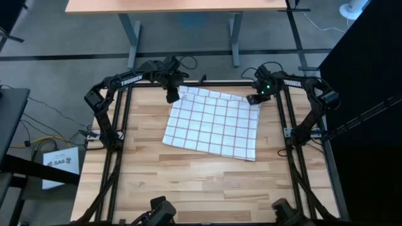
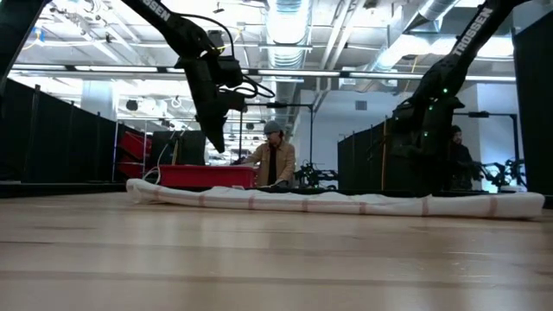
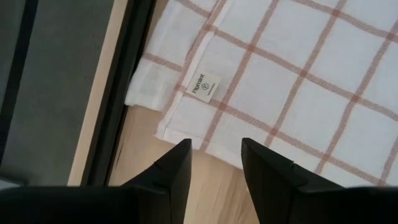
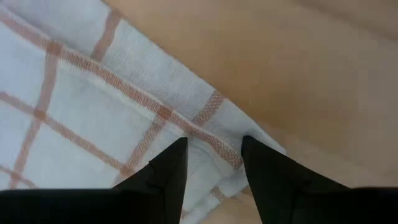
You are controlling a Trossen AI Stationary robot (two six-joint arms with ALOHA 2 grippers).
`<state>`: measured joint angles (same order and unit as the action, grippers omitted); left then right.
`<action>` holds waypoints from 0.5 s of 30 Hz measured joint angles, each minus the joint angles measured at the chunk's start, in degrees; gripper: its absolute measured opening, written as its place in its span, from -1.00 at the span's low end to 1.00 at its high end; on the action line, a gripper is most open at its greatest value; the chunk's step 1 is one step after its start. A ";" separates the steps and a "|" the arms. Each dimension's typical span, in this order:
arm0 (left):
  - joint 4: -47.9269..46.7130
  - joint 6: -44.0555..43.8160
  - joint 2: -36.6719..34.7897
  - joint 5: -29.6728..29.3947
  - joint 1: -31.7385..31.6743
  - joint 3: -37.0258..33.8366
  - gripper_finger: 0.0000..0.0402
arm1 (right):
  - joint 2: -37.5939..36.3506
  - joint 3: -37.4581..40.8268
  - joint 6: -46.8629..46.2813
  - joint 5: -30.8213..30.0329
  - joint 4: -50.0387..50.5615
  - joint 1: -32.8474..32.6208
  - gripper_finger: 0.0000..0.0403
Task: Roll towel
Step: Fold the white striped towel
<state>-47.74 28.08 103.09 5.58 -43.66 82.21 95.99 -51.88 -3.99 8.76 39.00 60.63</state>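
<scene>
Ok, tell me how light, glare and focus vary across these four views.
High view: even light, the white cloth towel with reddish-brown grid lines sharp. Low view: bright ceiling lights glare, both arms are dark silhouettes, and the near wooden table is soft. Left wrist view: towel label crisp, left gripper near the hem. Right wrist view: right gripper shadows the towel corner.

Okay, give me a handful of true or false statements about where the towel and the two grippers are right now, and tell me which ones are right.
1. The towel lies spread flat on the table. True.
2. The left gripper is open above a towel corner that bears a small label. True.
3. The towel is already rolled into a tight tube. False: it lies unrolled, its grid showing.
4. The right gripper is at a towel corner. True.
5. Both grippers are parked at the table's near edge. False: both are at the towel's far corners.
</scene>
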 joint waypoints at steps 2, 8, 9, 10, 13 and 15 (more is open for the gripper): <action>0.44 0.08 0.00 -0.04 0.00 0.00 -0.38 | -0.45 0.02 0.00 0.02 -0.27 -0.31 -0.32; 1.19 0.09 0.00 -0.04 0.00 0.00 -0.38 | -1.58 0.02 0.13 0.11 1.11 -0.16 -0.51; 1.22 0.09 0.00 -0.04 0.00 0.00 -0.38 | -1.58 0.02 0.21 0.20 1.73 -0.18 -0.55; 1.30 0.09 0.00 -0.03 0.00 0.00 -0.38 | -1.58 0.02 0.69 0.34 2.33 -0.18 -0.59; 2.83 0.10 0.46 0.20 0.00 0.34 -0.38 | -1.58 0.02 1.45 0.49 3.02 -0.27 -0.66; 4.48 0.00 1.46 0.73 -0.01 1.08 -0.38 | -1.58 0.03 1.35 0.51 2.97 -0.27 -0.67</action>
<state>-43.26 28.08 104.55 6.31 -43.67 83.29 94.41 -51.85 -2.64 9.27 41.97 60.36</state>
